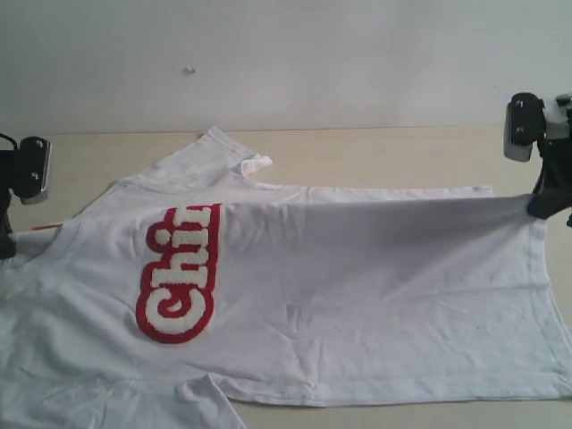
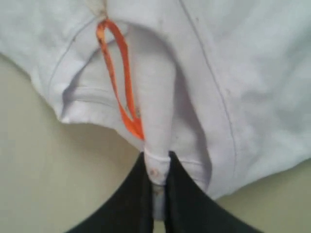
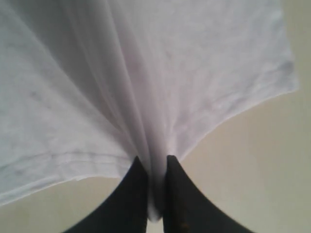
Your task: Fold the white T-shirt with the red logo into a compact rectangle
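Note:
The white T-shirt [image 1: 357,295] lies across the table, folded lengthwise along a taut crease that runs between my two grippers. The red logo [image 1: 179,277] is half showing, reading "Chi" up to the fold line. My left gripper [image 1: 7,243] at the left edge is shut on the collar end of the T-shirt [image 2: 158,179], beside the orange neck tag [image 2: 121,82]. At the right edge my right gripper [image 1: 547,207] is shut on a bunched pleat at the T-shirt's hem [image 3: 156,184], lifted a little above the table.
The table [image 1: 375,152] is pale beige, with bare surface behind the shirt. A sleeve [image 1: 223,152] sticks out toward the back wall. The shirt's lower part runs off the front-left of the exterior view.

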